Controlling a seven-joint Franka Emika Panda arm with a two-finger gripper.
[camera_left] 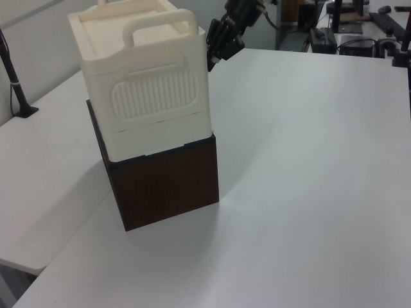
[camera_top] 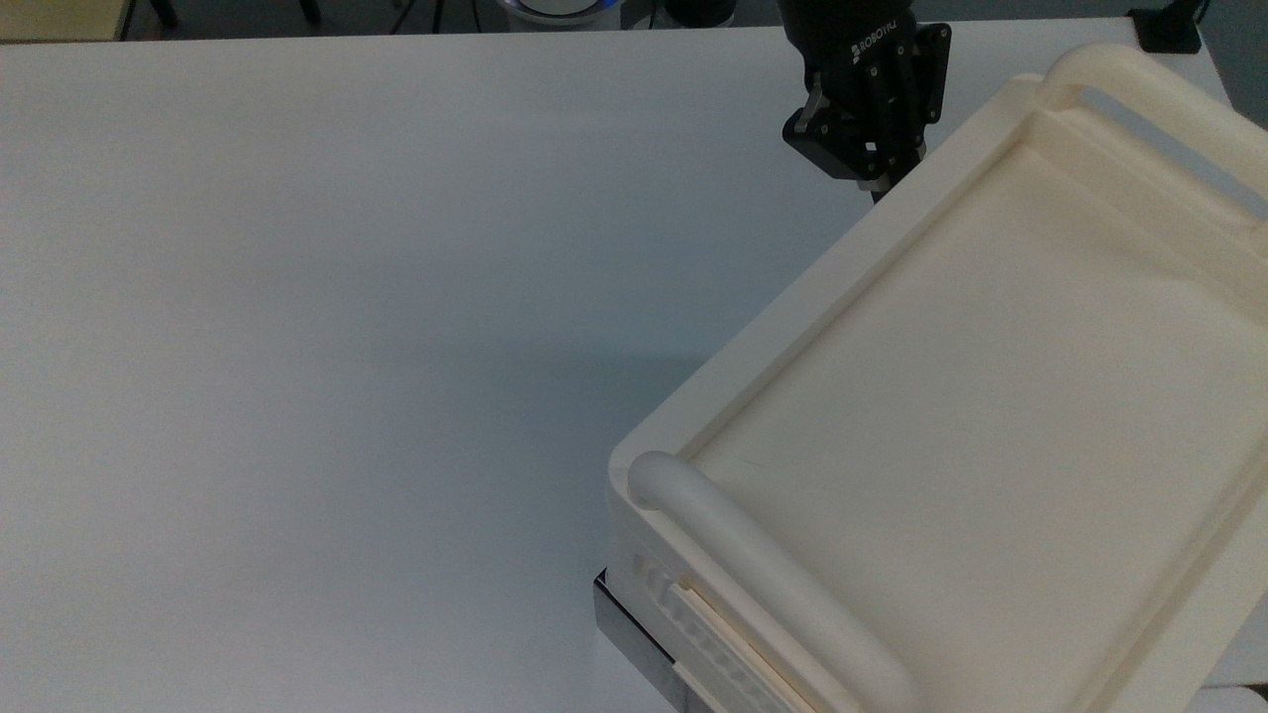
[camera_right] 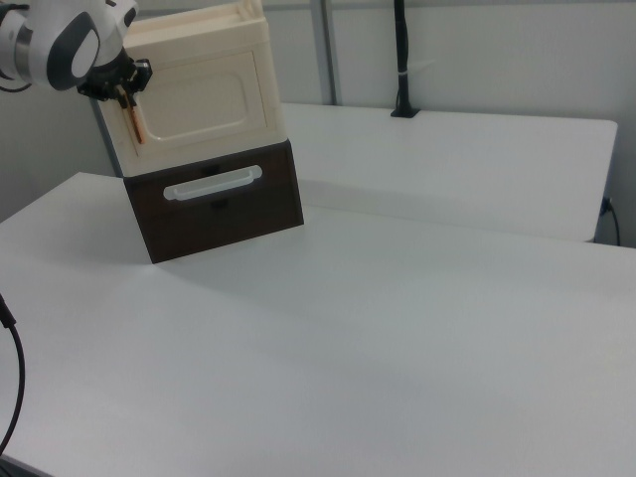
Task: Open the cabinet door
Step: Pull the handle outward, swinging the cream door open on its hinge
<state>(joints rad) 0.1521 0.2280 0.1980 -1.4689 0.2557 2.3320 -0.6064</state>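
Note:
The cream cabinet (camera_left: 144, 83) stands on a dark brown box (camera_left: 167, 183). In the right view its door (camera_right: 204, 99) faces the camera and lies flush with the cabinet front. A thin copper-orange handle (camera_right: 136, 122) runs upright near the door's left edge. My gripper (camera_right: 123, 92) is at the top end of that handle, at the cabinet's front left corner. In the top view the gripper (camera_top: 876, 184) dips behind the cabinet's upper left rim (camera_top: 792, 297). In the left view the gripper (camera_left: 212, 59) is against the cabinet's far right corner.
The dark box has a cream drawer handle (camera_right: 213, 183) on its front. Thick tube handles (camera_top: 773, 584) cross the cabinet's top at two ends. The white table (camera_top: 347, 297) spreads wide to the top view's left. A black post (camera_right: 401, 60) stands at the back.

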